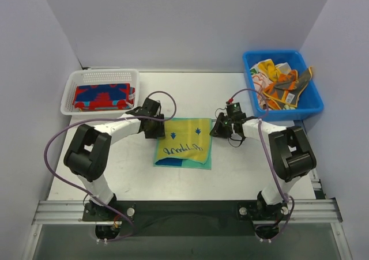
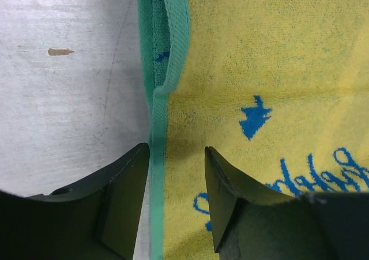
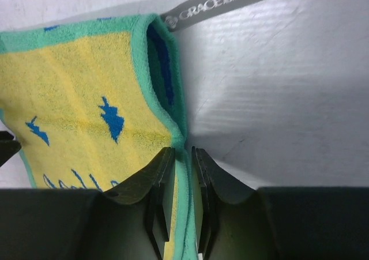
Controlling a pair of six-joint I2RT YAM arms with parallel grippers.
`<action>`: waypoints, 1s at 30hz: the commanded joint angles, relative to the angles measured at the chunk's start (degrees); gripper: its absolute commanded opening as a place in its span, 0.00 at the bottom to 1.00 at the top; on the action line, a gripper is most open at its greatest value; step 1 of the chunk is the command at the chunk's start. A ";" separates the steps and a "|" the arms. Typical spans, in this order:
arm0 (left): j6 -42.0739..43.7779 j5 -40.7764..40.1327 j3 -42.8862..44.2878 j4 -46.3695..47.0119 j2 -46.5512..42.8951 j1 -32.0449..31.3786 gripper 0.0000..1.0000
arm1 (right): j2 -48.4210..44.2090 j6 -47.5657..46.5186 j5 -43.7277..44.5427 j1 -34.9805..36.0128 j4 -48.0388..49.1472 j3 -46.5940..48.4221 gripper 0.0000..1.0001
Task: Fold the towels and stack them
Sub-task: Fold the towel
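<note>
A yellow towel (image 1: pixel 184 142) with a teal border and blue prints lies folded on the table between my two arms. My left gripper (image 1: pixel 154 121) is at its left edge. In the left wrist view that gripper (image 2: pixel 177 150) stands open, its jaws straddling the teal hem of the towel (image 2: pixel 259 70), which lies flat between them. My right gripper (image 1: pixel 222 126) is at the towel's right edge. In the right wrist view it (image 3: pixel 183 150) is slightly open astride the teal hem of the towel (image 3: pixel 75 87), and the layers gape just beyond the jaws.
A white mesh basket (image 1: pixel 81 75) at the back left holds a folded red-and-blue towel (image 1: pixel 102 97). A blue bin (image 1: pixel 311 107) at the back right holds several crumpled towels (image 1: pixel 279 84). A grey label (image 3: pixel 216 5) sticks out from the yellow towel's corner.
</note>
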 commanded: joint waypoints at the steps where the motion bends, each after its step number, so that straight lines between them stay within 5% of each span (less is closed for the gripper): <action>1: -0.39 0.44 0.39 0.75 -4.38 0.17 0.54 | -2.17 -5.06 2.65 -1.00 -3.35 3.14 0.20; 7: -1.70 -0.27 -6.63 -0.13 -19.32 0.09 0.69 | -11.83 -4.19 4.59 0.39 -9.31 1.92 0.33; 14: -0.31 -5.10 -14.20 -7.42 -37.87 1.31 0.97 | -22.91 10.03 10.74 9.78 -13.90 -8.27 0.32; 21: 3.48 -10.46 -19.74 -9.36 -49.83 2.02 0.97 | -22.66 17.25 16.20 17.45 -15.04 -12.06 0.34; 30: 4.62 -11.96 -22.39 -9.27 -51.95 2.11 0.97 | -16.07 19.28 17.17 20.53 -15.57 -8.64 0.34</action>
